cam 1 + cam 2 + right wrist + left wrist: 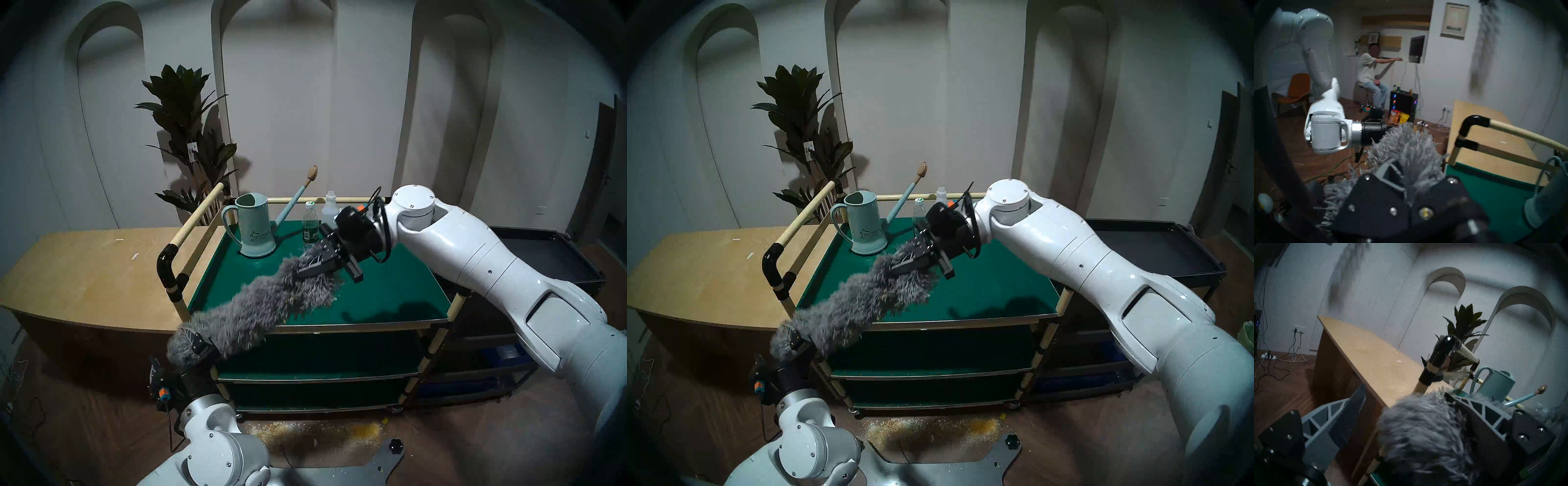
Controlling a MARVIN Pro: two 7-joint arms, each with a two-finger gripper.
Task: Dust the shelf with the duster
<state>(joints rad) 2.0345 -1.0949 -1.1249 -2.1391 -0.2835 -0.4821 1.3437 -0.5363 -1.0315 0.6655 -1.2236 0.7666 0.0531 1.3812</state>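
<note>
The long fluffy grey duster lies slantwise over the front left part of the dark-green shelf and sticks out past its front left corner. My right gripper is shut on the duster's far end, above the middle of the board. My left gripper stands open at the near end, off the corner. In the left wrist view the duster rests against one finger, with a gap to the other. Grey strands of the duster show in the lower middle of the right wrist view.
A pale-blue watering can, a green-labelled bottle and a clear bottle stand at the shelf's back. A wooden table is to the left, a black cart to the right. Yellow crumbs lie on the floor.
</note>
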